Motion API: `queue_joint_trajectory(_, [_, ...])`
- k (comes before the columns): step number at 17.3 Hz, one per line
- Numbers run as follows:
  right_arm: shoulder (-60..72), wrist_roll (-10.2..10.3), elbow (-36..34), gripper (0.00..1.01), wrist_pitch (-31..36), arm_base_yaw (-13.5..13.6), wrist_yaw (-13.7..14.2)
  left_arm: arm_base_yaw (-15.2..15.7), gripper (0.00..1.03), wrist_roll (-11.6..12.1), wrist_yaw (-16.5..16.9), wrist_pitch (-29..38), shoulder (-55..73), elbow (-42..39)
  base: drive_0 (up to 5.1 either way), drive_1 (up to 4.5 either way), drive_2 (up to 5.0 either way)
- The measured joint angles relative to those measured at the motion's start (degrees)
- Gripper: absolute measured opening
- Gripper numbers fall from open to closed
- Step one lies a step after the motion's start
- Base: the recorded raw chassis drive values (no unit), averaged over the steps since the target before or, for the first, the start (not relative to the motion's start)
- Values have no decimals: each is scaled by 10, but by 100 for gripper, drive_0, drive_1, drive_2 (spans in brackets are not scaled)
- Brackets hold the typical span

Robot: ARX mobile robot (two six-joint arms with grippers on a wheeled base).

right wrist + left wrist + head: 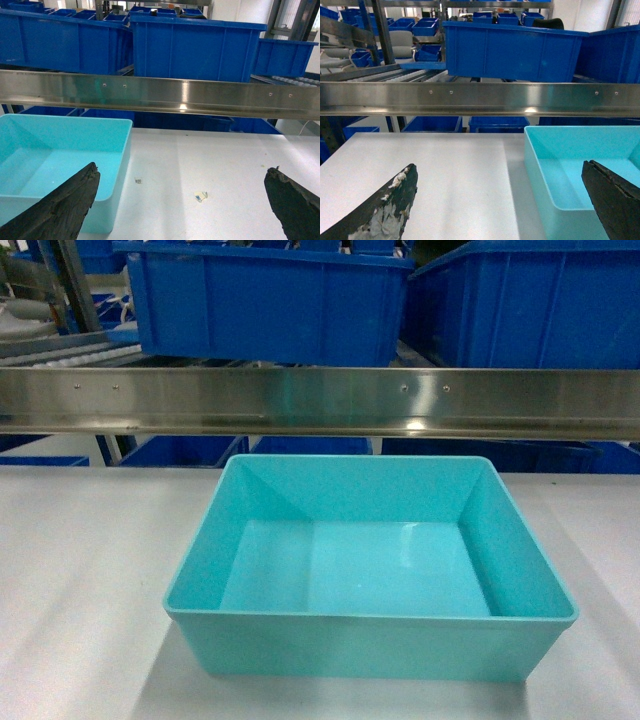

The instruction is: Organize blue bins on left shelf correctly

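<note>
One turquoise bin [370, 570], upright on white worktop [80, 570] near shelf [320, 400]; left tool [502, 200] and right tool [182, 202] both released, holding nothing.

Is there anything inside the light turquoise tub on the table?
No, the head camera looks straight into the turquoise tub and shows only its bare, smooth floor and walls.
</note>
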Motion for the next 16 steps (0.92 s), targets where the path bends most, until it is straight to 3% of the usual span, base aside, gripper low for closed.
queue_joint_trajectory(16, [0, 0, 0, 98, 0, 0, 0, 0, 98, 0, 0, 0, 0, 0, 0, 0, 0])
